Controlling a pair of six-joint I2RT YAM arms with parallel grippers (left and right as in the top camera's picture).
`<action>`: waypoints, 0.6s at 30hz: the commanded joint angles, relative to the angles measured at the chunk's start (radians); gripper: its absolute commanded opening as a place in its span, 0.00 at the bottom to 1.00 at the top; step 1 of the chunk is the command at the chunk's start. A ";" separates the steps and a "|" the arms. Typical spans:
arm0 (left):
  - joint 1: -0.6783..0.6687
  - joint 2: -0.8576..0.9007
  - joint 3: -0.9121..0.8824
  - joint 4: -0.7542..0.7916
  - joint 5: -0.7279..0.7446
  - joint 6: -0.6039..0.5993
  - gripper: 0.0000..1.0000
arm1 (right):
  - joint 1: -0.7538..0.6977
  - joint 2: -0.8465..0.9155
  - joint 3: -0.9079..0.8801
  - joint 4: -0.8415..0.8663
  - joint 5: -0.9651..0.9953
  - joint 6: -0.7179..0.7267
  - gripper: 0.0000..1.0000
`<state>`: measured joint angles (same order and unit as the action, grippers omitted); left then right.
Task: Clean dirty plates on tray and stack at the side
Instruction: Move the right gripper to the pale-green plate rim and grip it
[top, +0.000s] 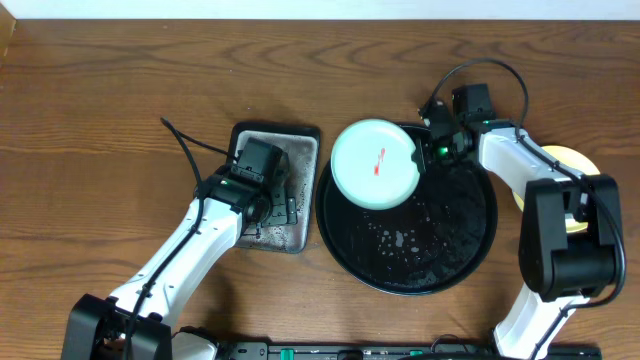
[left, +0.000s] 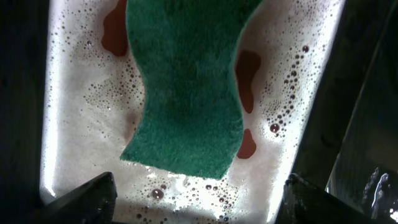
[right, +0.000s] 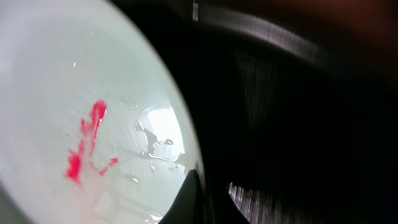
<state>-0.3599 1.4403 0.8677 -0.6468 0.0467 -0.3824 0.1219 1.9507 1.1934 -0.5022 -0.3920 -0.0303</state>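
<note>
Two small plates are showing: one pale mint-turquoise round plate (top: 375, 163) smeared with red, and one yellow round plate (top: 565, 155), partly hidden. Two trays are sitting on the wooden counter (top: 100, 100): one large round glossy black tray (top: 440, 250) and one rectangular grey metal tray (top: 290, 150). One green sponge (left: 186, 87) is showing.

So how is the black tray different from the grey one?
The black tray is round and bigger; the grey tray is rectangular and smaller. The black tray has a plate at its edge; the grey tray holds a green sponge in foamy water. Both are wet.
</note>
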 joint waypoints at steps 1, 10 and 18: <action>0.005 0.010 0.020 0.021 -0.009 0.005 0.92 | -0.008 -0.115 -0.005 -0.129 0.011 -0.008 0.01; 0.005 0.035 0.020 0.159 -0.098 0.008 0.91 | 0.019 -0.153 -0.034 -0.324 0.044 -0.012 0.01; 0.005 0.141 0.020 0.234 -0.141 0.008 0.82 | 0.026 -0.148 -0.106 -0.269 0.108 -0.007 0.01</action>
<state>-0.3599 1.5352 0.8688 -0.4274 -0.0559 -0.3836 0.1432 1.7931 1.1107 -0.7860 -0.3138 -0.0364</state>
